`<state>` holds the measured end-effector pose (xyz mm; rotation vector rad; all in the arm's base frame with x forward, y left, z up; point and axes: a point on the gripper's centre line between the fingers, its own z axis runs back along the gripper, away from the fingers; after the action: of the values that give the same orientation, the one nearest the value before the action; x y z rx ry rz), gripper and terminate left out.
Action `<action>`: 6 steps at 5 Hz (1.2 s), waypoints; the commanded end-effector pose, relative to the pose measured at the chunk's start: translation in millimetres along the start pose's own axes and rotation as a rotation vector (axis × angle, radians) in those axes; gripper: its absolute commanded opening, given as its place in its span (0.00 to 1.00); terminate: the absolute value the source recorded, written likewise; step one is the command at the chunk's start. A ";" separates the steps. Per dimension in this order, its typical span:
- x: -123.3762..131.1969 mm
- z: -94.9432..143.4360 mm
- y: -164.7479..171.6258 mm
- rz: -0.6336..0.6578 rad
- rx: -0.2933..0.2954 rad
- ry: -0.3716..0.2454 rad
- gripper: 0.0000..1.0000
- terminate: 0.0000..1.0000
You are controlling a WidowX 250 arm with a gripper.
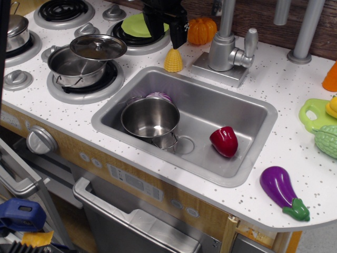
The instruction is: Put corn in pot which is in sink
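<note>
The yellow corn (pixel 173 60) stands upright on the white speckled countertop just behind the sink's back left corner. The shiny steel pot (pixel 150 118) sits in the left part of the grey sink (pixel 253 113), with nothing inside that I can see. My black gripper (pixel 167 36) hangs at the top of the view, just above and slightly behind the corn. Its fingers (pixel 179 32) look spread, with nothing between them. The right finger's tip ends a little above the corn's top. The gripper does not touch the corn.
A red pepper (pixel 224 141) lies in the sink's right part and a purple object (pixel 159 96) peeks out behind the pot. The orange pumpkin (pixel 202 30) and faucet (pixel 226 47) stand right of the corn. A lidded steel pot (pixel 84 63) is on the stove, and an eggplant (pixel 281 190) lies at the front right.
</note>
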<state>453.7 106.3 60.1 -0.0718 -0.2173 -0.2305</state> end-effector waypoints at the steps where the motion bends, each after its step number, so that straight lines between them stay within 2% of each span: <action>1: 0.0 0.0 0.0 0.000 0.000 0.000 1.00 0.00; 3: 2.5 -13.6 6.8 -0.076 -0.027 -0.081 1.00 0.00; 5: 7.9 -18.2 10.6 -0.109 -0.036 -0.119 1.00 0.00; 6: 7.8 -20.1 8.7 -0.079 -0.042 -0.124 0.00 0.00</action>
<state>461.1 103.4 16.1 -0.1655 -0.2869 -0.2983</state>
